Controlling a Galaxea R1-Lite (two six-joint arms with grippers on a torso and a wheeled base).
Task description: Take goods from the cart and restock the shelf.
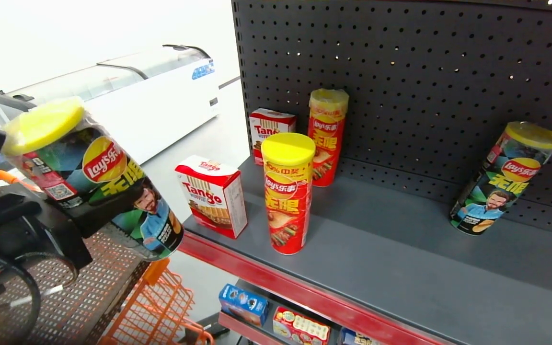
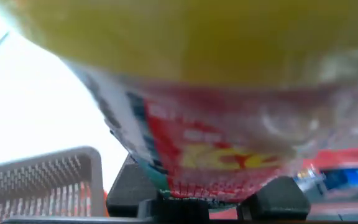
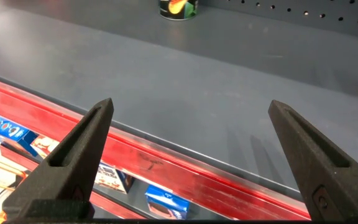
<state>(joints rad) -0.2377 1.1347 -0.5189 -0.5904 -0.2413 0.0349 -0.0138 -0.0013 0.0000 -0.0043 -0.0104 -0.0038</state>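
Observation:
My left gripper is shut on a green chip can with a yellow lid, held tilted above the orange cart, left of the shelf. Up close, the can sits between the gripper's black fingers. On the grey shelf stand two red chip cans, two wafer boxes and another green can. My right gripper hangs open over the shelf's red front edge, nothing between its fingers.
The black pegboard wall backs the shelf. A wide bare stretch of shelf lies between the red cans and the far green can. Small packs sit on the lower shelf. A white chest freezer stands behind the cart.

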